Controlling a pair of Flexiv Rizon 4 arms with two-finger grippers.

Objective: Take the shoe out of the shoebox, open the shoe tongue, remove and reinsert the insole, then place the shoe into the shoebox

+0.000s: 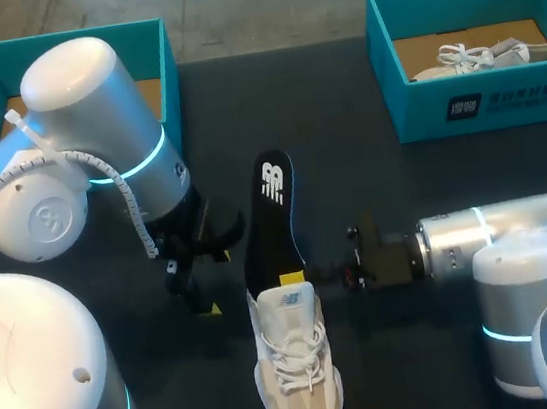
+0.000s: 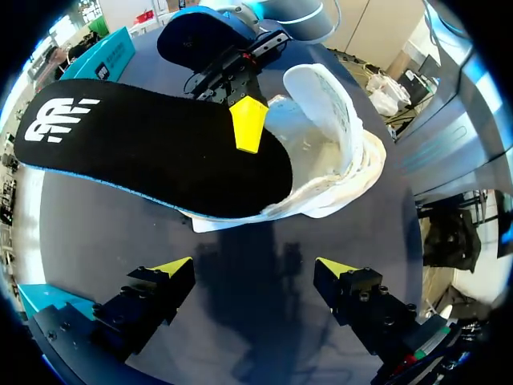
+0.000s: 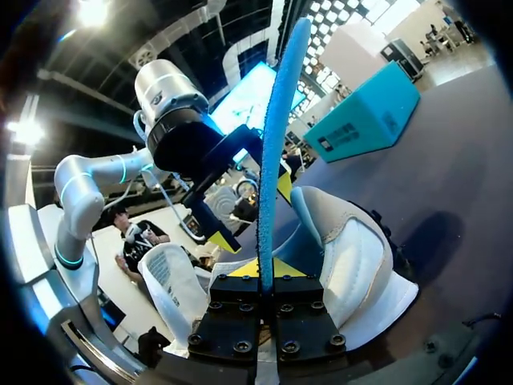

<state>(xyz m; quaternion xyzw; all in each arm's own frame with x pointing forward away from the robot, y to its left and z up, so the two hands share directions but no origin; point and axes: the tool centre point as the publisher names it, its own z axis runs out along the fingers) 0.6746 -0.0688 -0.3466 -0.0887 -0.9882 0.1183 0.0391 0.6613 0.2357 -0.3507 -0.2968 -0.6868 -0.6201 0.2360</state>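
Dark tabletop (image 1: pixel 370 172), frame centre: right pincer (image 1: pixel 292 281) gripped the black insole (image 1: pixel 273 215) half out of the white shoe (image 1: pixel 296 363), left pincer (image 1: pixel 213 281) gaped beside it; bracing the shoe would probably let the insole slide straight.

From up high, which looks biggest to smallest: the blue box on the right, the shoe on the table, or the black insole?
1. Blue box, clearly biggest.
2. White shoe.
3. Black insole: about as long as the shoe but narrower; its end hides in the shoe, so these two are close.
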